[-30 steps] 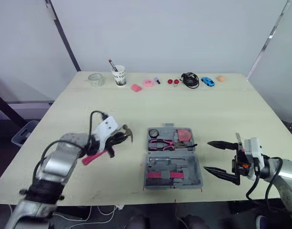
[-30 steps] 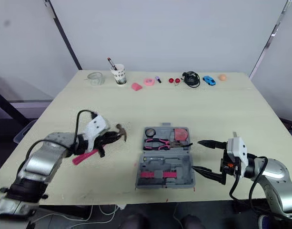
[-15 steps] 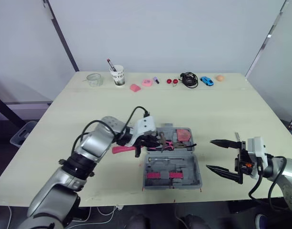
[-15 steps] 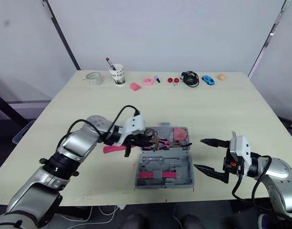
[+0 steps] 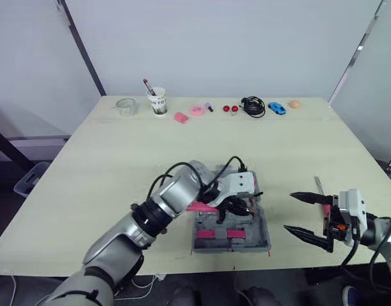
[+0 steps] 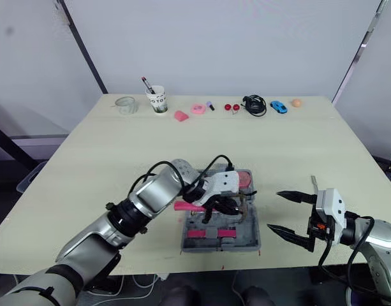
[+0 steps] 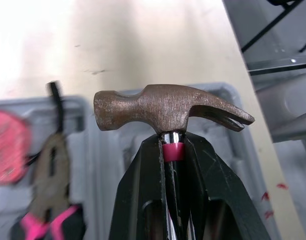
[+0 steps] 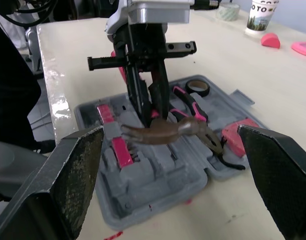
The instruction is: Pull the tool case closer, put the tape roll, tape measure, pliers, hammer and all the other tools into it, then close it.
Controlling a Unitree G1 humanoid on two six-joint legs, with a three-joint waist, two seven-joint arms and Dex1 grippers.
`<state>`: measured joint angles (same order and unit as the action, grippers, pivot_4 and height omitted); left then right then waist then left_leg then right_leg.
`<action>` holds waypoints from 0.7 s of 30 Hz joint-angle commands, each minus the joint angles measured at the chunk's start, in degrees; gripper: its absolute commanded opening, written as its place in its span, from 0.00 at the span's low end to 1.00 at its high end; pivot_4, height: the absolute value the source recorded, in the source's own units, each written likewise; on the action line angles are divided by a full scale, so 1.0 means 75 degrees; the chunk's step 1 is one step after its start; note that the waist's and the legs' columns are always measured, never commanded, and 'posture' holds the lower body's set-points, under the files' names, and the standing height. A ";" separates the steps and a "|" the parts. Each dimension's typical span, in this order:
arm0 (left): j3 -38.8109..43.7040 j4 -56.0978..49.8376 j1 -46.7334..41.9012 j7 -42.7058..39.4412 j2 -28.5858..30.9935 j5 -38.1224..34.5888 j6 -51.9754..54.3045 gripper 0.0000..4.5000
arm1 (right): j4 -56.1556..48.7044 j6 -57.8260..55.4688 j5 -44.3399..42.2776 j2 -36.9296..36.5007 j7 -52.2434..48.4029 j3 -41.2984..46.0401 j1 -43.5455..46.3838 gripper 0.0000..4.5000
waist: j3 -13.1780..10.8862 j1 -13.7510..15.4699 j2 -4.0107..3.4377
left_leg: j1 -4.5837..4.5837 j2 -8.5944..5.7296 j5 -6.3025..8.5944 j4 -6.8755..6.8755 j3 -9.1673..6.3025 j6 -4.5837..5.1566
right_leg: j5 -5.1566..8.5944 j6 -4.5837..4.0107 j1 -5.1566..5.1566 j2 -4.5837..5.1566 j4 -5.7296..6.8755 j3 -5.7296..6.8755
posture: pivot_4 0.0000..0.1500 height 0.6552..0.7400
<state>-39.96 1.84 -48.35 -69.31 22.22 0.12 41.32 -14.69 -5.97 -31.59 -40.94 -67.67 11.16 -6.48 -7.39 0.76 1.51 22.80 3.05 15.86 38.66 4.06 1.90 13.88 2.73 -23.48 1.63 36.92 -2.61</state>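
Gripping the hammer (image 7: 167, 107) by its neck, the left gripper (image 7: 171, 145) has both black fingers (image 7: 143, 200) clamped shut just under the head.

Hammer: rusty brown claw head, chrome neck with a pink collar, pink handle.

Position: in the left eye view the hammer sits low and centre in the frame, over the open grey tool case (image 5: 264, 239). Its pink handle runs level toward the left of the frame, past the case's left edge. The head is over the case. I cannot tell whether it touches the moulded tray.

Right gripper (image 5: 307, 215): lower right of the frame, beside the case but apart from it. Fingers spread wide, nothing between them.

View differences:
- Left wrist view gives the grip in detail: fingers pinching the chrome neck at the pink collar, the claw pointing away from the pliers (image 7: 48, 200).
- Right wrist view gives the side profile: the hammer head hanging over the case's middle, with the tape roll (image 8: 197, 87), the pink-handled pliers and the pink tape measure (image 8: 237, 132) seated in the half behind it.
- Eye views give the layout on the table (image 5: 118, 159). There the head shows as a brown strip just right of the fingertips.
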 commanded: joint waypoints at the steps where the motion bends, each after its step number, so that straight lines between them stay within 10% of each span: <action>1: -0.0521 0.0187 -0.0358 0.0068 -0.0406 0.0318 0.0240 0.02 | -0.0013 0.0184 -0.0094 -0.0149 -0.0154 0.0299 0.0013 1.00 | 0.0000 0.0004 0.0000 | 0.0000 -0.0001 0.0000 0.0001 0.0000 0.0000 | 0.0000 0.0000 0.0001 0.0000 0.0000 -0.0001 | 1.00 1.00; 21: -0.1320 0.2554 -0.0858 0.0191 -0.1668 0.1193 -0.0180 0.02 | -0.0045 0.0427 0.0034 0.0017 0.0011 0.0236 -0.0075 1.00 | 0.0003 0.0023 -0.0005 | 0.0003 -0.0008 0.0000 0.0006 -0.0011 0.0001 | 0.0003 -0.0003 0.0005 -0.0011 0.0000 -0.0020 | 1.00 1.00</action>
<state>-49.27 20.02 -54.88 -68.26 10.82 7.88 40.61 -13.63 -4.04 -31.17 -41.05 -67.90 11.84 -6.78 -7.37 0.93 1.47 22.82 2.95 15.86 38.71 3.92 1.91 13.91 2.70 -23.42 1.54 36.92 -2.76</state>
